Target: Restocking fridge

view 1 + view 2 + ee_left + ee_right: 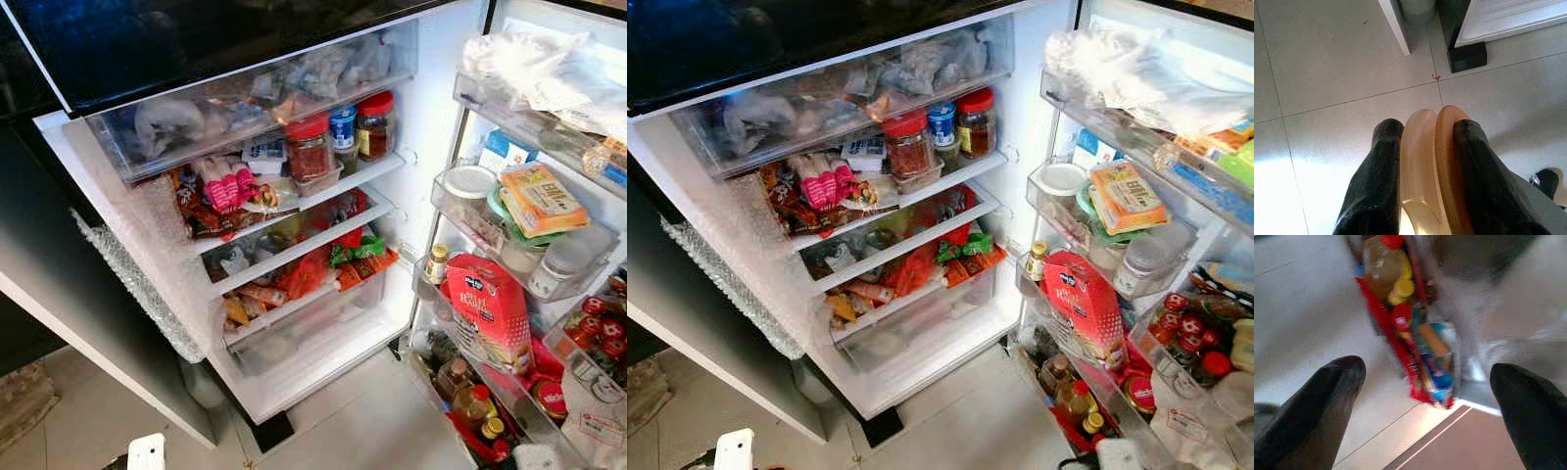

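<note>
One round plastic container (1432, 166), with a pale clear body and an orange lid, stands on edge pinched between the fingers of the left hand (1422, 147), which hangs low over the floor (1342, 73) near the fridge's front bottom corner (1466, 56). Its long axis runs along the fingers, pointing toward the fridge base. The open fridge (411, 127) with its crowded shelves (304, 201) lies above and ahead, so the left hand likely has to rise and tilt forward. The right hand (1427, 377), fingers spread wide with nothing between them, hovers beside the bottles on the lowest door rack (470, 401), nearer the door than the shelves.
</note>
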You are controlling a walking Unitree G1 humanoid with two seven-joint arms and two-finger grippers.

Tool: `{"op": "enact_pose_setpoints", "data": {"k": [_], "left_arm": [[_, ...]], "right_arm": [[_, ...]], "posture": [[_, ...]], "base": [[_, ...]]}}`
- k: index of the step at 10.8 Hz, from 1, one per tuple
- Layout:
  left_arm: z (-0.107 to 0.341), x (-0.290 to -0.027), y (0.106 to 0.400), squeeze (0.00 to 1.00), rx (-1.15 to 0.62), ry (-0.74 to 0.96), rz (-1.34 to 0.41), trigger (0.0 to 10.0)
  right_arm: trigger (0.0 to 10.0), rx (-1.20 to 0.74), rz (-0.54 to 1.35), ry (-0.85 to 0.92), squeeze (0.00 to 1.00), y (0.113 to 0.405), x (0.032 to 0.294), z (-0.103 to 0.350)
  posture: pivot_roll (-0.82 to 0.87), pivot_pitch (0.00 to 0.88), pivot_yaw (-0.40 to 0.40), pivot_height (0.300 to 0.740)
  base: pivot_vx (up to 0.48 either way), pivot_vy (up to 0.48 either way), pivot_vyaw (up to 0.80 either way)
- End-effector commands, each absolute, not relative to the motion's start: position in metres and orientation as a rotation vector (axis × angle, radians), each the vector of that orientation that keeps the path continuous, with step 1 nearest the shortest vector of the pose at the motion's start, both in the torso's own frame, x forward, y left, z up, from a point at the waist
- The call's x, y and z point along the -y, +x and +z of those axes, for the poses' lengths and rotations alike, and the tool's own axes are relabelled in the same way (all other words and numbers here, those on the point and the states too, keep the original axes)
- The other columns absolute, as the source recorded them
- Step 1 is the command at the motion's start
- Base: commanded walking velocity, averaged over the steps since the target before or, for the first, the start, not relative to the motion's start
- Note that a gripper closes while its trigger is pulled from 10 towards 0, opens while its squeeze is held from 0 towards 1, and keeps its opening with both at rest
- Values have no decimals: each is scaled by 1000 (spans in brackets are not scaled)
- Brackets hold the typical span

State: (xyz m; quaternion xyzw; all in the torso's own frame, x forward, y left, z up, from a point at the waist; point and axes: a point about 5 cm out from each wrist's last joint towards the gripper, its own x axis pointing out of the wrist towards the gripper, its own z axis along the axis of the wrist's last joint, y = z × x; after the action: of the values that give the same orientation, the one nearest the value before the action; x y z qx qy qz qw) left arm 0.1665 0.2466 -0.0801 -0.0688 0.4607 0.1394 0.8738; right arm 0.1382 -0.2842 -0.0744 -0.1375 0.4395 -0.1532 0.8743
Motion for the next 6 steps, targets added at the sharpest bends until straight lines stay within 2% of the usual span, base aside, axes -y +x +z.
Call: {"op": "enact_pose_setpoints", "data": {"k": [1, 6], "left_arm": [[-81, -250, 162, 0, -978, -134, 298, 10000], [-80, -251, 163, 0, -975, -134, 304, 10000]], "right_arm": [[10000, -923, -333, -291, 0, 137, 285, -74], [10000, -873, -365, -340, 0, 146, 301, -63]], "posture": [[-170, 0, 94, 740], [-164, 0, 100, 740]], "base": [[0, 0, 0], [0, 0, 0]]}}
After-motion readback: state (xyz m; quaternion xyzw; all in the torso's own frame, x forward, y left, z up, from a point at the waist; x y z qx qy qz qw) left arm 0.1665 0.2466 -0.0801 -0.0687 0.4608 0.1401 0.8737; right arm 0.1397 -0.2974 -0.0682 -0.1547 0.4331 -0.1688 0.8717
